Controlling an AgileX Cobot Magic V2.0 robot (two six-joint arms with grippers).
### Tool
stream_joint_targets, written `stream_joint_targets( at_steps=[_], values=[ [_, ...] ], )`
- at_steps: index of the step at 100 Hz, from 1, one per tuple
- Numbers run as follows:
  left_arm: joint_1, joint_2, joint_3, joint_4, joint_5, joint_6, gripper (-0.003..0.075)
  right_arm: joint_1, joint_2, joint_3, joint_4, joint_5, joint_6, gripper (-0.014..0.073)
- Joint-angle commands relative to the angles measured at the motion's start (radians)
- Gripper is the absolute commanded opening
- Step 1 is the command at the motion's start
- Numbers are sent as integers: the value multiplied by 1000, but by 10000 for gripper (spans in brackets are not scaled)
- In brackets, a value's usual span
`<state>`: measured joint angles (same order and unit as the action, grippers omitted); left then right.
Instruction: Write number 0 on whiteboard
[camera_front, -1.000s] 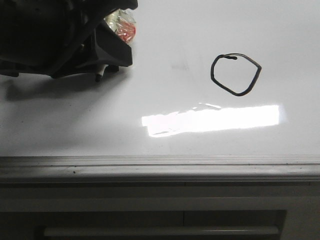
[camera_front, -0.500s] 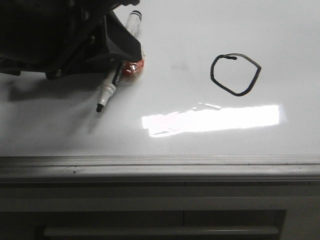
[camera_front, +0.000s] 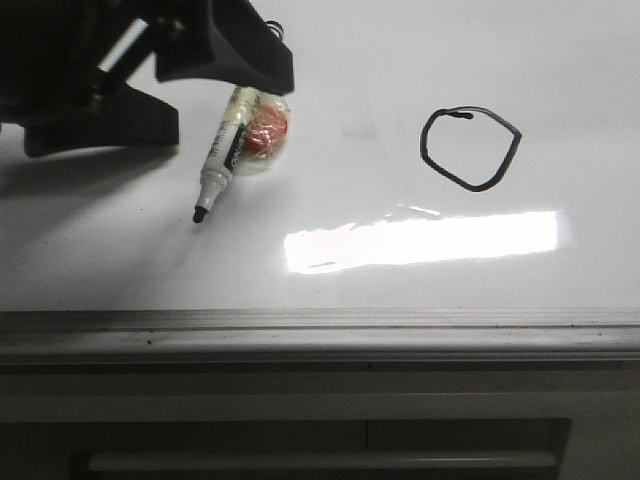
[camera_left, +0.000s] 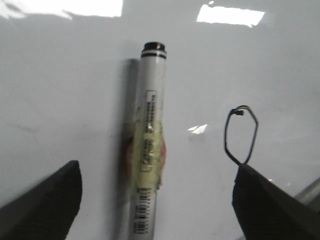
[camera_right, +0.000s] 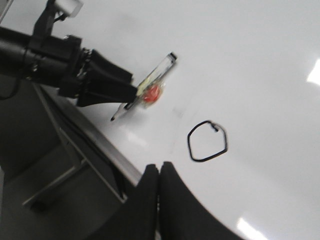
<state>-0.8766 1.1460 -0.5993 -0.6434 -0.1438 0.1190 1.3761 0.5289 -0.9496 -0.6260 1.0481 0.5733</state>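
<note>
The number 0 is a lopsided black loop on the whiteboard, right of centre; it also shows in the left wrist view and the right wrist view. A black-tipped marker wrapped with tape and an orange pad lies flat on the board, tip toward the front edge. My left gripper is open above the marker's rear end, apart from it; the marker lies between its spread fingers. My right gripper is shut and empty, over the board's front edge.
The board's grey metal frame runs along the front, with a drawer front below it. A bright light patch reflects near the front. A faint grey smudge lies left of the loop.
The left gripper has let go of the marker and risen back and away; the marker now lies flat on the board. The loop is unchanged.
</note>
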Motion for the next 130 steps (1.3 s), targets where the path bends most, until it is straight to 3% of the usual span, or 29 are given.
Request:
stream_joint_targets(
  at_steps=[1,14,23,30,41,57,130],
  values=[
    [2,-134,-25,23,-16,59,550,0,-50,-7,-111,-66,-3,-59],
    [2,-311,-25,25,45,159,484,0,-149,75,-154,-50,-3,-59],
    [2,-449,-25,69,130,238,387,0,-223,164,-154,-32,-3,-59],
    [2,-553,-25,146,239,266,257,0,-274,242,-156,-32,-3,-59],
    [2,-691,-25,280,429,266,-18,0,-343,364,-173,-40,-3,-59],
    [2,-794,-25,337,540,262,-20,0,-390,453,-173,-107,16,-59],
    [2,-808,-25,335,538,262,-20,0,-390,454,-159,-100,26,-59]
  ],
)
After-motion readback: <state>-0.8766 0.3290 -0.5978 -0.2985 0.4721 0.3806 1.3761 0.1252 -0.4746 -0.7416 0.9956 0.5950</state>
